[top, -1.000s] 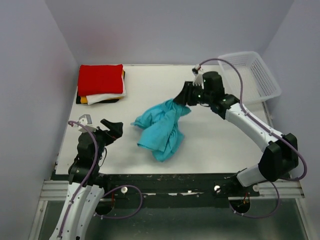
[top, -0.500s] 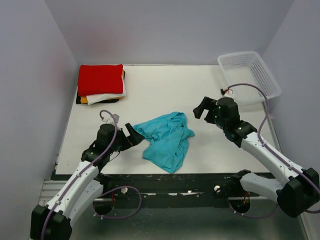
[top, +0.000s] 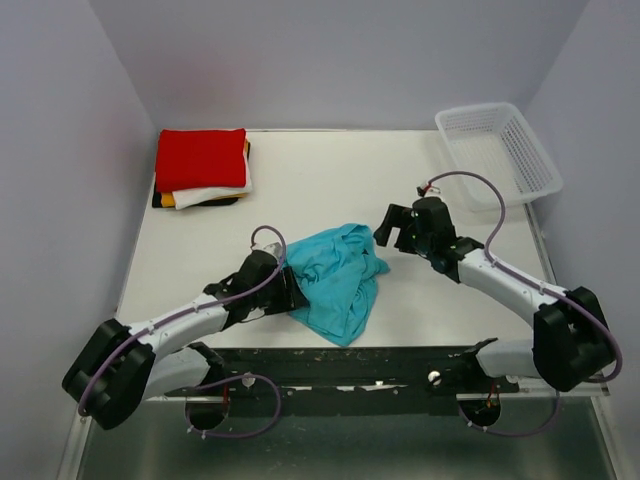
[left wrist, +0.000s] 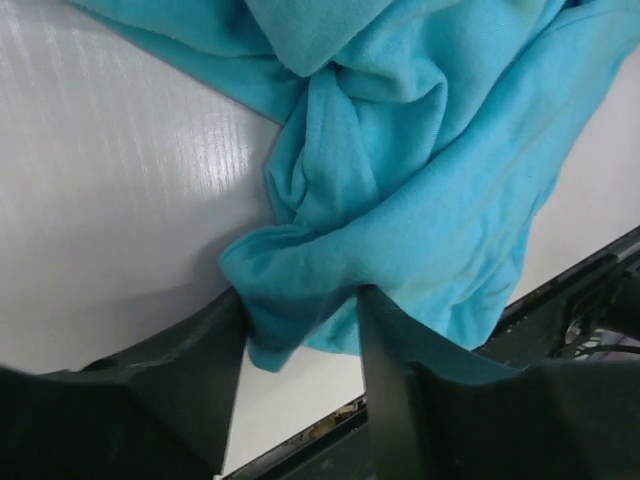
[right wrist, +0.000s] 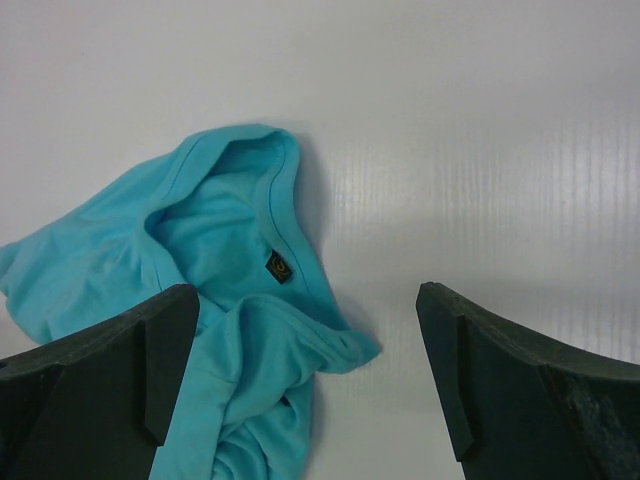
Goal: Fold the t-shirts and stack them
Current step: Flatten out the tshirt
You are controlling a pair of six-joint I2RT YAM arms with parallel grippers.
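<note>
Top view: turquoise tee (top: pixel 340 275) lies crumpled btwn L claw (top: pixel 290 290) and R claw (top: pixel 390 225). Folded stack (top: pixel 200 165) sits well beyond L claw, at its far left.

L wrist: jaws narrowing onto a bunched fold, cloth touching both fingers. Rest of tee spreads ahead and right of claw. Judgement: grip is closing on a lump (not a clean hem), so lift gently and spread flat before folding.

R wrist: jaws wide, nothing btwn. Collar lies ahead-left. Neck tag (right wrist: pixel 279 267) is dark w/ yellowish mark, unreadable. R would do best taking a shoulder edge.

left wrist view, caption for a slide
Left end effector closing on a bunched fold of the blue shirt on the table
</note>
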